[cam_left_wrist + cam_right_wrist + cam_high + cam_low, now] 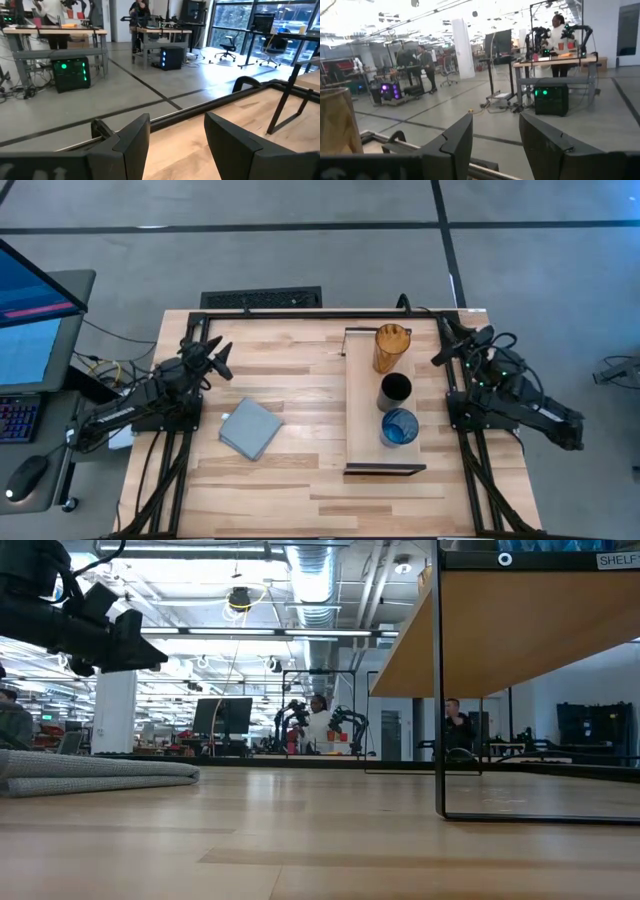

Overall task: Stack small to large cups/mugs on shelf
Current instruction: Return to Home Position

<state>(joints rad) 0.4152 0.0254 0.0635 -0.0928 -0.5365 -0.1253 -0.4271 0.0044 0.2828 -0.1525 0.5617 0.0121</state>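
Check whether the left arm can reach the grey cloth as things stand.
Probably yes. The left gripper rests open at the left of the table; the cloth lies flat close beside that arm, with nothing standing between them.

Matte black all over on the left arm (140,408) and the right arm (525,408), built of boxy links joined by rounded housings. Ends in the left gripper (214,356) and the right gripper (447,345), each with two broad, flat, dark fingers (131,145) tapering like wedges to blunt slanted tips, smooth-faced and hard-edged. Carries small green lights (482,377) on the right arm, behind its gripper
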